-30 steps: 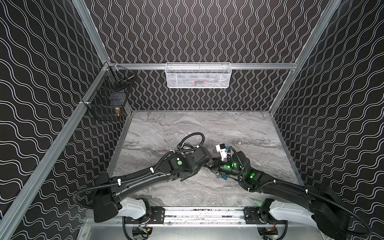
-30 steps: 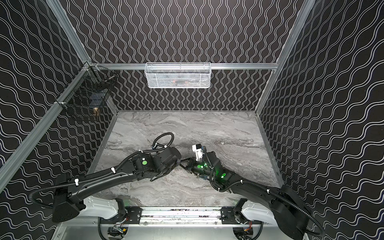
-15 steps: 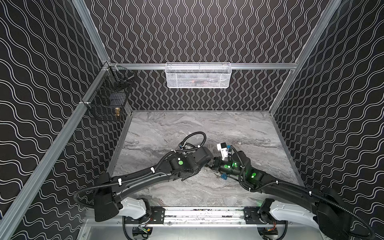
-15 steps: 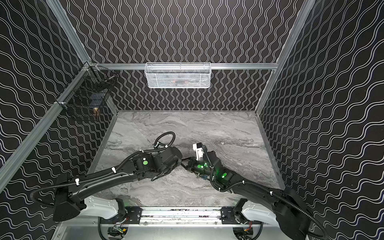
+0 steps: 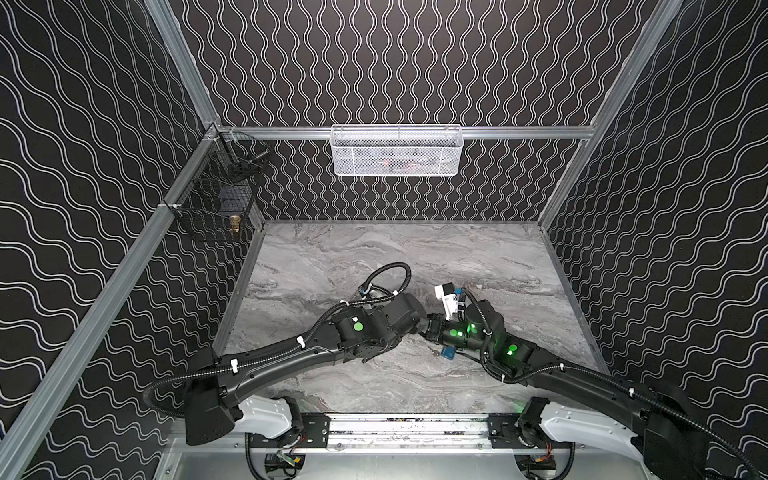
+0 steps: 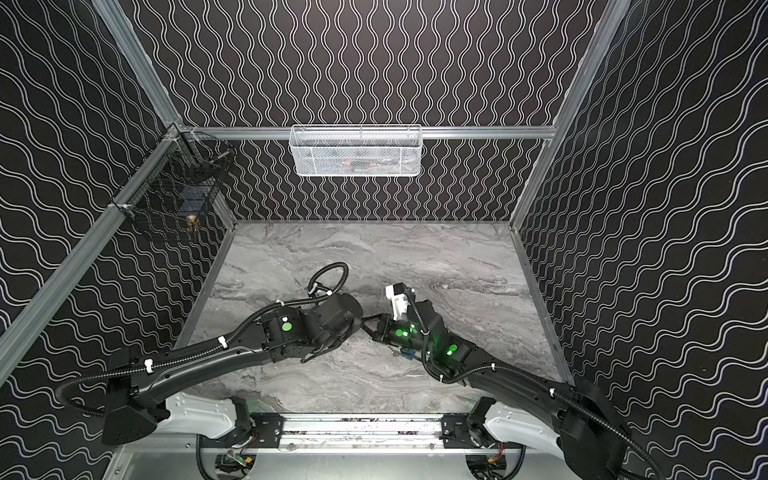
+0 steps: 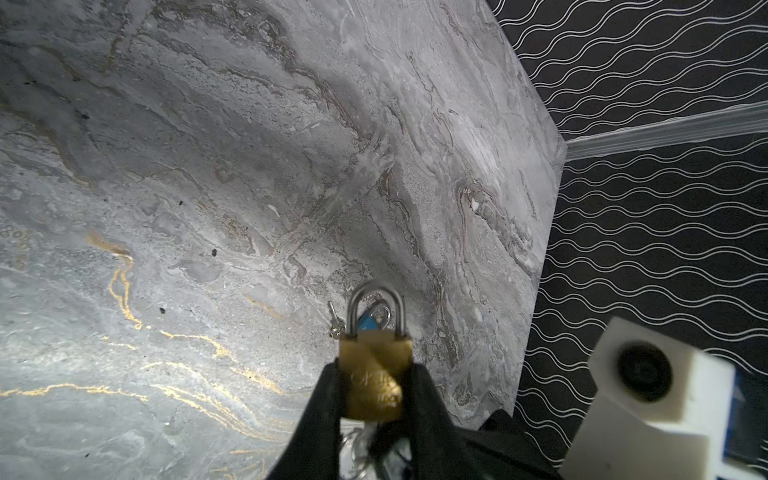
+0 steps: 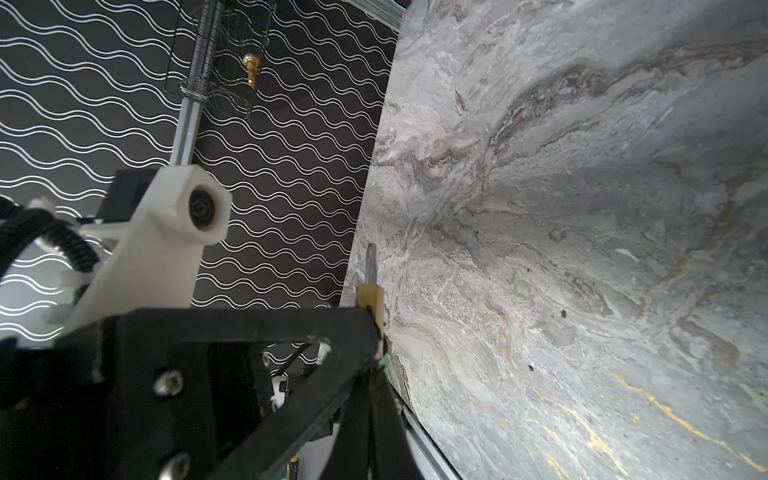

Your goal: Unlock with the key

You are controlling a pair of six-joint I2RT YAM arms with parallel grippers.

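The left claw (image 7: 375, 368) is gripping a brass padlock (image 7: 372, 386) by its body, with one black finger (image 7: 320, 399) pressing on each narrow edge, so its jaws are standing as far apart as the lock body is wide. The steel shackle (image 7: 376, 305) is pointing away from the claw and sitting closed in the body. The padlock is hanging clear above the marble-patterned counter (image 5: 374, 257), around the middle and toward the front, where the two arms are meeting in both top views.

The right claw (image 8: 380, 376) is reaching in at the padlock's base from the opposite side, with its jaws pinched together. Something small and greenish is showing at that spot in the right wrist view, but I cannot tell whether it is a key or whether the claw is holding it.

A blue padlock (image 7: 368, 322) is lying on the counter beneath the two claws, with a small silver key (image 7: 334, 321) just beside it. Both are also showing in a top view, under the right wrist (image 5: 448, 353).
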